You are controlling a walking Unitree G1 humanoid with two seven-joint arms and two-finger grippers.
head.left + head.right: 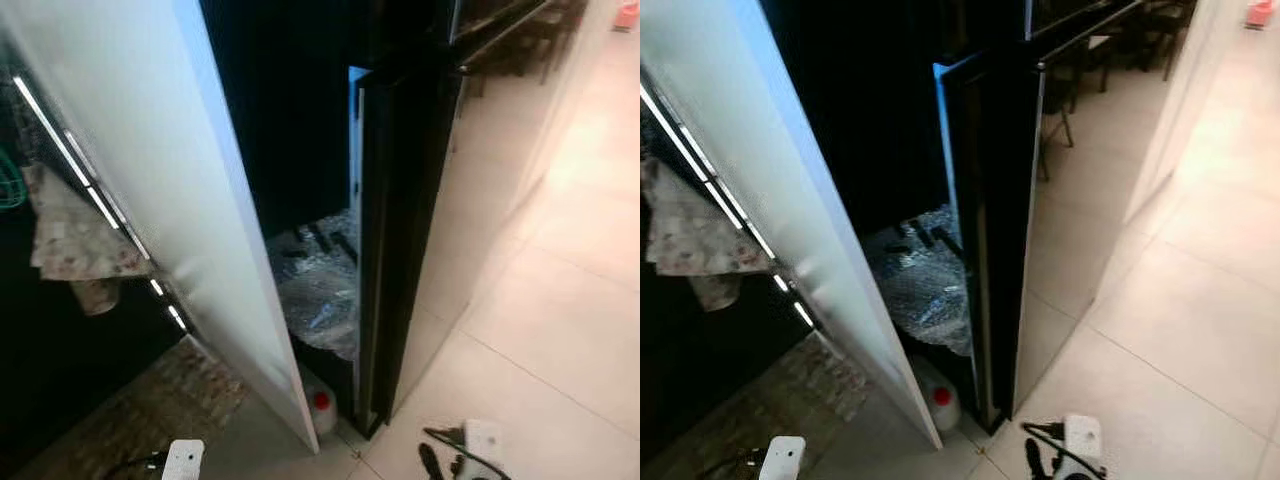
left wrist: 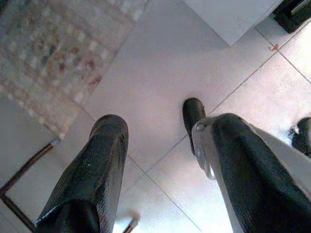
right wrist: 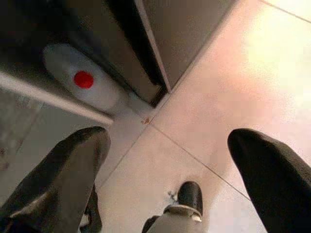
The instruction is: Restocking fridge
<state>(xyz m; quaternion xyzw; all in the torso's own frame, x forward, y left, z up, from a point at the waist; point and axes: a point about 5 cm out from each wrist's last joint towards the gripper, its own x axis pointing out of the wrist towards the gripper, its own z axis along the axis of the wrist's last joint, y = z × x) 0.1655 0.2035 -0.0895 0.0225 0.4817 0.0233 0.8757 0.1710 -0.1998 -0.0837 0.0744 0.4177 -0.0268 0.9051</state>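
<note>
Two grippers hang low over the tiled floor [image 1: 560,330], left gripper [image 2: 160,160] and right gripper [image 3: 170,160] both spread wide and empty. Ahead, the fridge [image 1: 400,200] stands shut, bubble wrap [image 1: 320,290] in the gap beside it, a red-capped jug [image 3: 87,85] at its foot. How much restocking remains cannot be judged.

Tall black fridge [image 1: 990,200] at centre, gap dark. White panel [image 1: 770,170] leans across the left, lit strips along its edge. Crumpled bubble wrap [image 1: 925,285] low in the gap; white jug with red cap [image 1: 937,395] on the floor beneath. Patterned rug [image 1: 760,410] near left. Pale tiled floor [image 1: 1200,300] right; chairs [image 1: 1120,45] far.
</note>
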